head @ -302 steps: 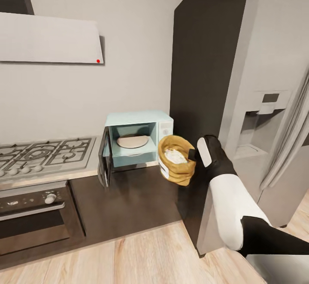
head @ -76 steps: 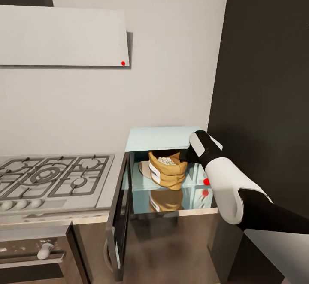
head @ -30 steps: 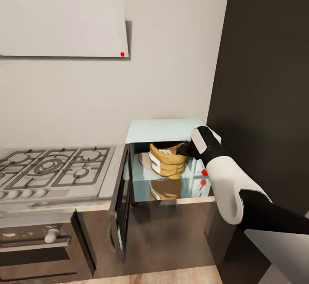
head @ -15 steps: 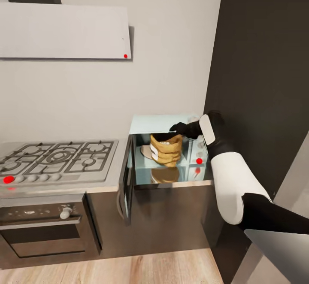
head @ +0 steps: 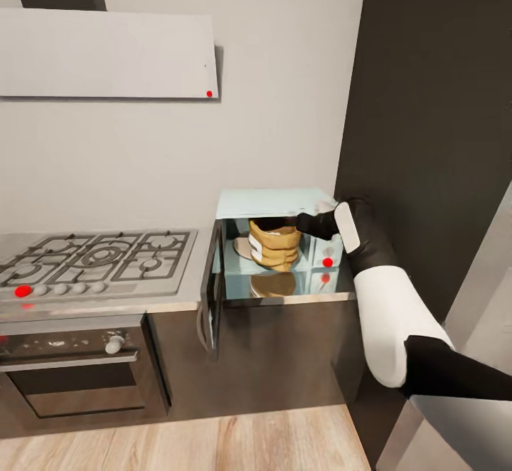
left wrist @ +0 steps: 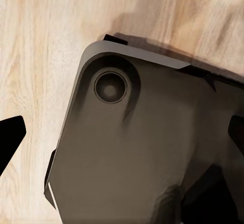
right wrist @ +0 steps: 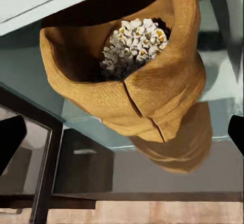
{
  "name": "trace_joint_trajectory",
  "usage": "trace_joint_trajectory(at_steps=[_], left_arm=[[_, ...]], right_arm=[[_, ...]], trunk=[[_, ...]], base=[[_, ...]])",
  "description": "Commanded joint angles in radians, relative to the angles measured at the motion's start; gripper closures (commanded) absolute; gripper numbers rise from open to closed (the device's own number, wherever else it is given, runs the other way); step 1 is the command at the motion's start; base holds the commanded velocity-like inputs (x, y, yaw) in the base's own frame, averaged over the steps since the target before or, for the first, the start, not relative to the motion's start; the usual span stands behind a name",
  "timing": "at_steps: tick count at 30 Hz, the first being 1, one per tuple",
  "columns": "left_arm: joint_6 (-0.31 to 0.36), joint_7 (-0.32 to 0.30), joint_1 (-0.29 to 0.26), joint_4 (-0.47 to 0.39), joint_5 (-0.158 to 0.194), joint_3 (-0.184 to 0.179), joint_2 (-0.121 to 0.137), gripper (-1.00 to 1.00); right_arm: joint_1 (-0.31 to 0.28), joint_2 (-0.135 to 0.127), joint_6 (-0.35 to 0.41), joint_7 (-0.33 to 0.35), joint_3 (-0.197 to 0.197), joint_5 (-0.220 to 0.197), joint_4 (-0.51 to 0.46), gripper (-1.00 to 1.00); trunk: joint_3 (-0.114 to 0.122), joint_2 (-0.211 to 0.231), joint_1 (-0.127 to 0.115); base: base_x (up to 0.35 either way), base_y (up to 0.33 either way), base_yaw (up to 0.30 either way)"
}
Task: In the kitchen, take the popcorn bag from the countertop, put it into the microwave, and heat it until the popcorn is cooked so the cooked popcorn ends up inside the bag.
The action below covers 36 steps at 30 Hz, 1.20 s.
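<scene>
The pale blue microwave (head: pixel 274 203) stands on the glossy countertop (head: pixel 313 290) with its dark glass door (head: pixel 212 293) swung open to the left. The golden-brown popcorn bag (head: pixel 274 245) stands upright inside it, and white popcorn (right wrist: pixel 133 43) shows in the bag's mouth (right wrist: pixel 127 87). My right gripper (head: pixel 301 220) hovers at the bag's upper right rim. In the right wrist view its fingers are spread wide with nothing held, so the right gripper (right wrist: pixel 122 137) is open. My left gripper (left wrist: pixel 122 132) is open too, hanging over the robot's dark base (left wrist: pixel 152 153).
A steel gas hob (head: pixel 99 261) with a lit red dot (head: pixel 23 291) lies left of the microwave, above a black built-in oven (head: pixel 78 368). A white range hood (head: pixel 107 55) hangs over it. A tall dark panel (head: pixel 427 136) walls the right side, and wood floor (head: pixel 213 442) lies below.
The bag stands inside the microwave and my right gripper has drawn slightly back from its rim. The head view has pulled back and shifted.
</scene>
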Motion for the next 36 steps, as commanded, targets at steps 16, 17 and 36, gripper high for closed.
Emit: trace_joint_trajectory(at_steps=[16,17,36], left_arm=[[-0.001,0.0,0.0,-0.001,-0.001,0.008,0.0,-1.0],[-0.002,0.0,0.0,-0.001,-0.001,0.008,0.0,-1.0],[-0.003,0.0,0.0,-0.001,-0.001,0.007,-0.002,-1.0]], right_arm=[[0.215,-0.003,0.001,0.007,0.191,0.169,-0.001,-1.0],[0.246,-0.003,-0.065,0.009,0.244,0.169,-0.005,-1.0],[0.425,-0.046,-0.957,0.174,0.221,0.063,0.164,-1.0]], trunk=[[-0.001,-0.001,0.0],[-0.001,-0.001,0.0],[-0.001,-0.001,0.0]], base=[[0.0,0.0,0.0],[0.0,0.0,0.0],[0.0,0.0,0.0]])
